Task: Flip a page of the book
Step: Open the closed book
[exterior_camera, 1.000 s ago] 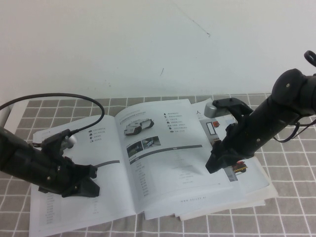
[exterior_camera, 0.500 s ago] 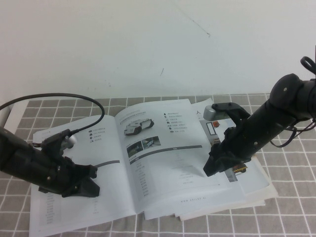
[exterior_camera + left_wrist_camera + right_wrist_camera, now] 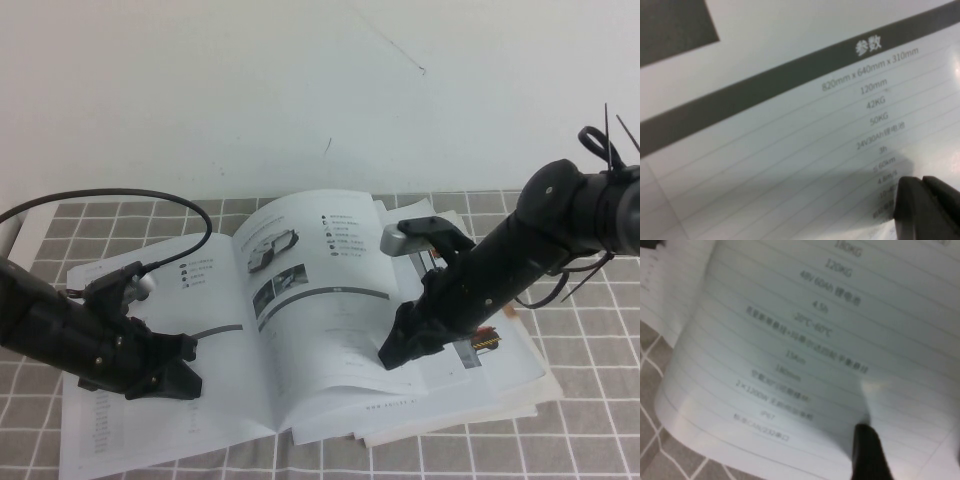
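Right hand [image 3: 398, 350] pressed on page [image 3: 330, 300] (outer edge bowed up off book [image 3: 150, 420]), grip state unclear. Left hand [image 3: 175, 380] rests closed on left leaf.

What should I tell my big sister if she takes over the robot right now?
Left gripper: resting on the book's left-hand side near its lower part, apparently pinning it flat.
Right gripper: pressed on the page near its right edge, pushing it leftward.
Done: the page bulges upward, its lower corner curling off the stack.
Left: carry it over the spine and lay it flat on the left side.
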